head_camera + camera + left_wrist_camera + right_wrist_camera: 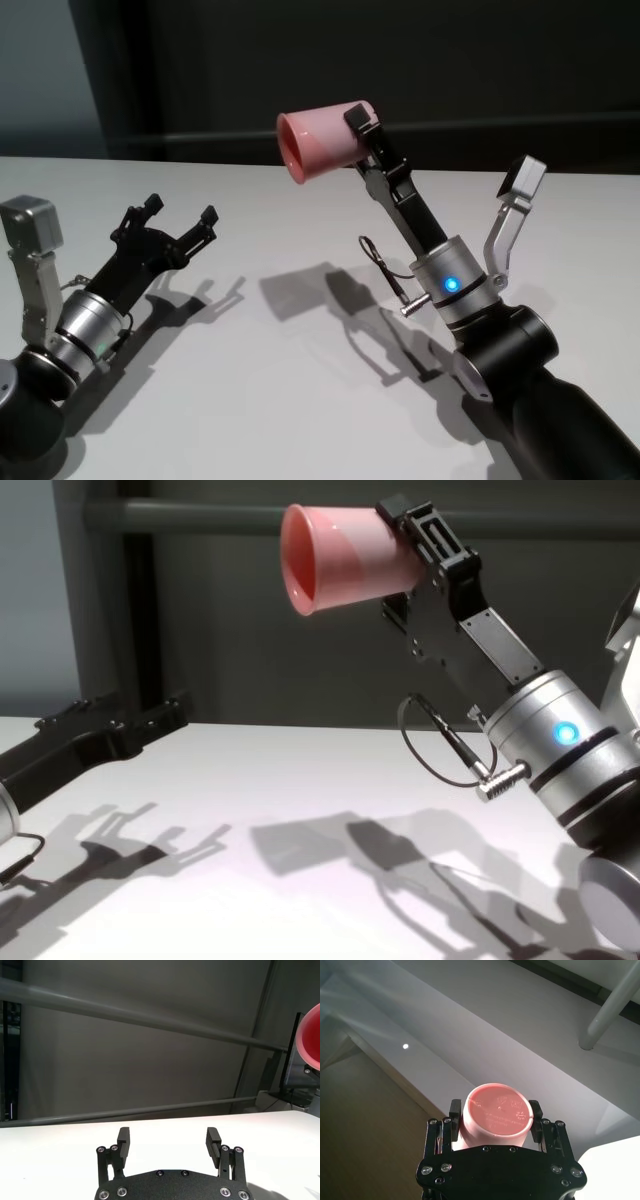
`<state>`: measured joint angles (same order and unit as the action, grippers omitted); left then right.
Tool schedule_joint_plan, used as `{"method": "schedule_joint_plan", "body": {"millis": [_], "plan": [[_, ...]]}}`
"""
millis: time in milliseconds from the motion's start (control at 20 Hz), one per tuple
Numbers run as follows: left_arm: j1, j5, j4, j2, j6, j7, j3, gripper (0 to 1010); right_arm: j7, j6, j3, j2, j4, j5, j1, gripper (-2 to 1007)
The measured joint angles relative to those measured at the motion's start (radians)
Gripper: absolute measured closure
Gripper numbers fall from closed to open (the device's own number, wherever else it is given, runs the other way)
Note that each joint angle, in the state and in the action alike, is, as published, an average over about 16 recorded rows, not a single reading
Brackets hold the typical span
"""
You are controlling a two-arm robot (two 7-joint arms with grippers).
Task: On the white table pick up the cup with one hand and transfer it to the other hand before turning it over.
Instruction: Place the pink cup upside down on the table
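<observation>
The salmon-pink cup (320,142) is held high above the white table (300,400), lying on its side with its rim facing left. My right gripper (362,135), on the blue-lit arm, is shut on the cup near its base. The chest view shows the cup (345,558) in the right gripper (405,550). The right wrist view shows the cup's base (499,1112) between the right gripper's fingers (454,1109). My left gripper (180,222), on the green-lit arm, is open and empty, low over the table at the left. The left wrist view shows the left gripper (169,1139) and the cup's rim (310,1035).
A looping black cable (385,270) hangs by the right wrist. A dark wall with horizontal rails (150,1017) stands behind the table. Both arms cast shadows on the tabletop (330,850).
</observation>
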<state>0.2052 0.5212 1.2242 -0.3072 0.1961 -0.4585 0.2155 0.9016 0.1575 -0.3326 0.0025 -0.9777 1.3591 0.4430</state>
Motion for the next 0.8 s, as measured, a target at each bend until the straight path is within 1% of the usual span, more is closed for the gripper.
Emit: {"method": "schedule_joint_plan", "body": {"millis": [300, 400, 500, 600, 650, 800], "plan": [[-0.001, 0.001, 0.003, -0.001, 0.000, 0.003, 0.000, 7, -0.011, -0.005, -0.004, 0.007, -0.014, -0.003, -0.006, 220], [-0.002, 0.001, 0.004, -0.001, 0.001, 0.004, 0.000, 7, -0.021, -0.009, -0.008, 0.014, -0.028, -0.006, -0.011, 220], [-0.002, 0.001, 0.005, -0.001, 0.001, 0.005, -0.001, 7, -0.038, -0.015, -0.013, 0.024, -0.050, -0.013, -0.018, 220], [-0.002, 0.001, 0.006, -0.001, 0.001, 0.006, -0.001, 7, -0.063, -0.022, -0.019, 0.038, -0.078, -0.023, -0.026, 220], [-0.002, 0.002, 0.006, -0.001, 0.002, 0.006, -0.001, 7, -0.081, -0.027, -0.023, 0.047, -0.095, -0.031, -0.031, 220], [-0.003, 0.002, 0.007, -0.002, 0.002, 0.007, -0.001, 7, -0.151, -0.040, -0.042, 0.080, -0.161, -0.065, -0.047, 220]]}}
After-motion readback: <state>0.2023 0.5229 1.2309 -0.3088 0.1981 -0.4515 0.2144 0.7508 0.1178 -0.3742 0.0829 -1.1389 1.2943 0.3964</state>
